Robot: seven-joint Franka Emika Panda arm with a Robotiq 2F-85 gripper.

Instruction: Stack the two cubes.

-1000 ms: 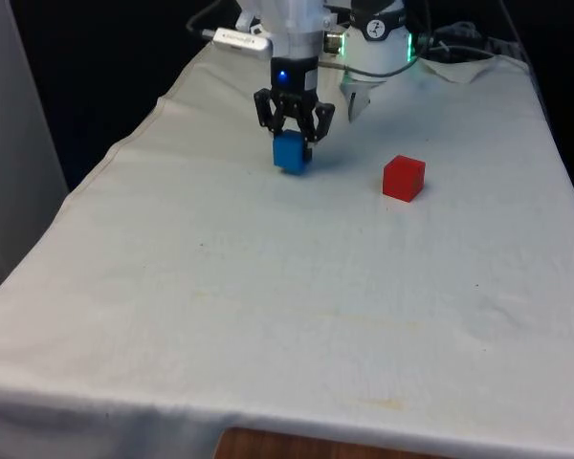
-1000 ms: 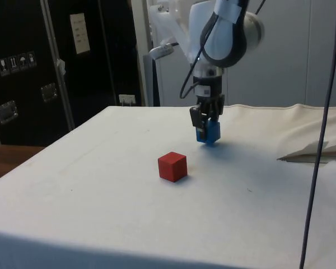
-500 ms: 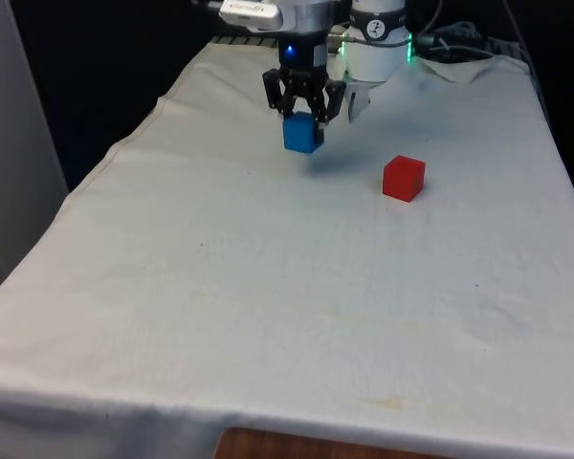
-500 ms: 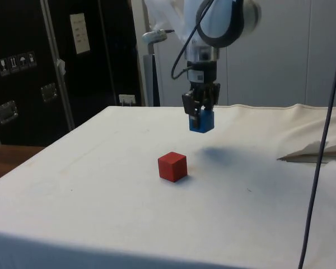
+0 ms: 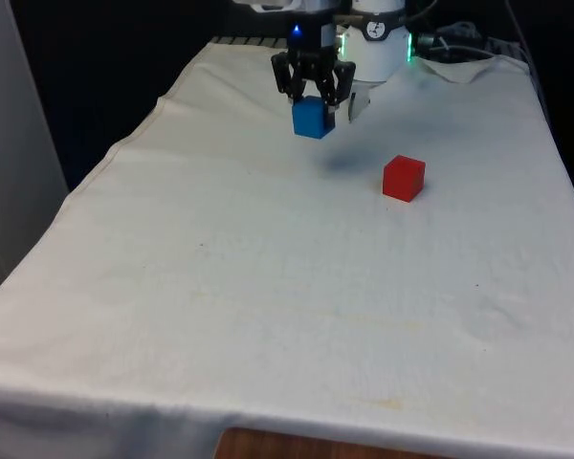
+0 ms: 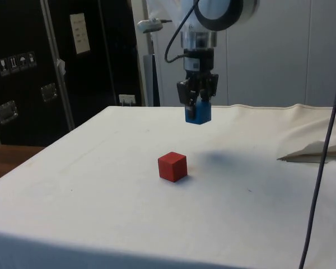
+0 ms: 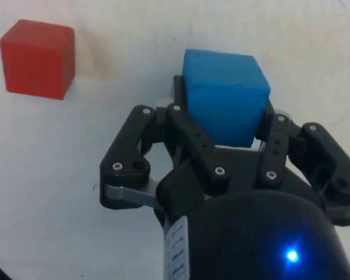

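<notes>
A broad table draped in a white cloth point(image 5: 268, 287) carries the scene, its fabric lightly creased and folded back at the far corner on the front view's right. Above it hangs the white robot arm point(image 6: 204, 22), reaching down over the far part of the table. Its black two-finger gripper point(image 5: 314, 96) is clenched on a small blue cube point(image 5: 311, 118), one finger pressed to each opposite side, and the cube hangs in the air clear of the cloth, casting a soft shadow below. A small red cube point(image 5: 403, 178) sits flat on the cloth, well apart from the blue one, toward the front view's right and nearer the front camera. In the side view the blue cube point(image 6: 197, 114) hangs higher than the red cube point(image 6: 172, 166) and beyond it.
</notes>
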